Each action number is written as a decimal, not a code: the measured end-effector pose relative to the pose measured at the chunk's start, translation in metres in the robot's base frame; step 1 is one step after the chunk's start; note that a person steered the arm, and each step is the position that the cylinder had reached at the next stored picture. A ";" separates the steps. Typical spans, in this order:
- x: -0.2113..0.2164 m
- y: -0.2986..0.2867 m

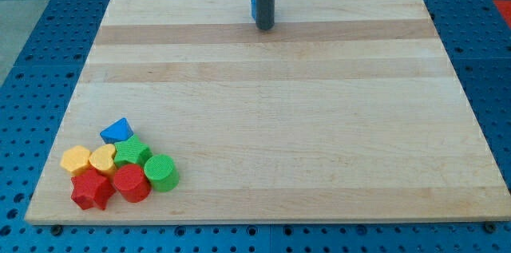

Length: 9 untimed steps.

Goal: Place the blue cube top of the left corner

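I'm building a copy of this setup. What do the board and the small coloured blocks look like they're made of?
The board looks like light, matte wood: grain and plank stripes run across it. The blocks, such as the red cylinder and green cylinder, look like matte plastic, possibly 3D-printed, judging by fine ridged lines on their sides.

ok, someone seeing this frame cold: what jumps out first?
The tight cluster of coloured blocks near the board's bottom-left corner: a blue block at its top, yellow, yellow heart, green, green cylinder, red star and red pieces packed below. Then the dark rod at the view's top centre, my tip in front of the blue cube, mostly hiding it.
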State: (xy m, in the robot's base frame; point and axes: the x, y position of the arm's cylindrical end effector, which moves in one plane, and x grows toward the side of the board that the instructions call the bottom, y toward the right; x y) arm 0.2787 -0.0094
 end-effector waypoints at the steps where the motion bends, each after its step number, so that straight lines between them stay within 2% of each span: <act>1: 0.006 0.034; 2: 0.004 0.075; 3: -0.036 0.064; 9: -0.035 -0.061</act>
State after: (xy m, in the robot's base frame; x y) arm 0.2441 -0.0705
